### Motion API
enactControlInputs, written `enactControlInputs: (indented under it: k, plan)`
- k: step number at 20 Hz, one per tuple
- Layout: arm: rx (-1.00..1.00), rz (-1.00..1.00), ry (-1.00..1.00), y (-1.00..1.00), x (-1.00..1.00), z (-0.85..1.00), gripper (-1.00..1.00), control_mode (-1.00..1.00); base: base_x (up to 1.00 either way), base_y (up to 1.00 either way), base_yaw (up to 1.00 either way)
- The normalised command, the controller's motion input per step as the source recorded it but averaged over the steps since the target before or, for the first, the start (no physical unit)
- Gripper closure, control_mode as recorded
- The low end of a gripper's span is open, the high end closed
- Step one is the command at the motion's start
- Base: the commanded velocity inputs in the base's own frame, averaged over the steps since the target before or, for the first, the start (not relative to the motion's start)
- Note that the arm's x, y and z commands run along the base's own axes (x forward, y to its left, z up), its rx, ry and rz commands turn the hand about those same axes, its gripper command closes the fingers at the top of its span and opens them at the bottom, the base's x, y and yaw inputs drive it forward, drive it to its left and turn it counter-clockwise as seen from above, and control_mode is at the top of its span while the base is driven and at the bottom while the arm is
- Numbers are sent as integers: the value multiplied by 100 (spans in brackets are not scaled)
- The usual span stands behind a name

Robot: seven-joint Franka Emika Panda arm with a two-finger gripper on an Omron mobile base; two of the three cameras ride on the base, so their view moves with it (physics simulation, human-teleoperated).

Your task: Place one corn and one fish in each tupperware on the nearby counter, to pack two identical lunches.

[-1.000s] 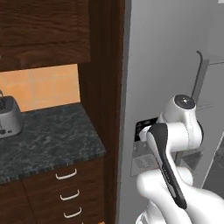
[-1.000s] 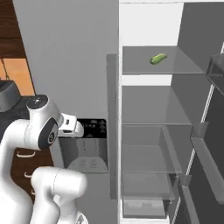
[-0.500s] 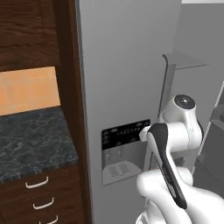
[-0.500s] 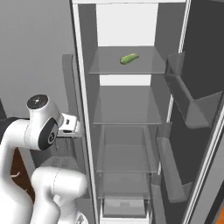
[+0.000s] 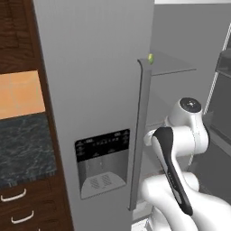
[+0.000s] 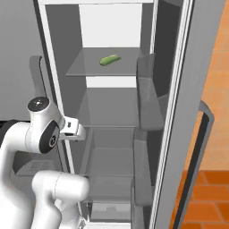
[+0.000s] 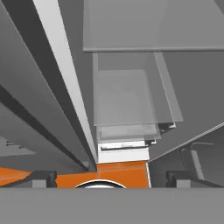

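Observation:
My gripper (image 7: 111, 178) is open, with its two dark fingertips (image 7: 41, 177) far apart and nothing between them. It looks down into an open fridge past glass shelves (image 7: 131, 94) to a drawer below. In the right base view the white hand (image 6: 72, 129) hangs at the left edge of the fridge opening, at middle-shelf height. The black marbled counter (image 5: 22, 149) lies at the far left, beyond the shut fridge door. The fish and the tupperware are out of view.
A small green oblong item (image 6: 110, 59) lies on the upper fridge shelf (image 6: 89, 69). The right fridge door (image 6: 188, 112) stands open with bins (image 6: 147, 103) on its inside. The shut left door carries a dispenser panel (image 5: 101, 164) and a long handle (image 5: 137, 135).
The base has driven right: the counter has slid to the left edge of the picture and the open fridge now fills the middle. The arm keeps its pose and the gripper stays open.

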Motion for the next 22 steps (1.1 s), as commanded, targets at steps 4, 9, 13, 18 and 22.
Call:
enactControlInputs:
  k: [4, 9, 13, 18, 22]
  plan:
    - [0, 0, 0, 0, 0, 0, -100, 100, 10, -36, 0]
    - [0, 0, 0, 0, 0, 0, -100, 100, 13, -33, 0]
    - [0, 0, 0, 0, 0, 0, -100, 100, 19, -24, 0]
    - [0, 0, 0, 0, 0, 0, -100, 100, 26, -27, 0]
    - [0, 0, 0, 0, 0, 0, -100, 100, 26, -23, 0]
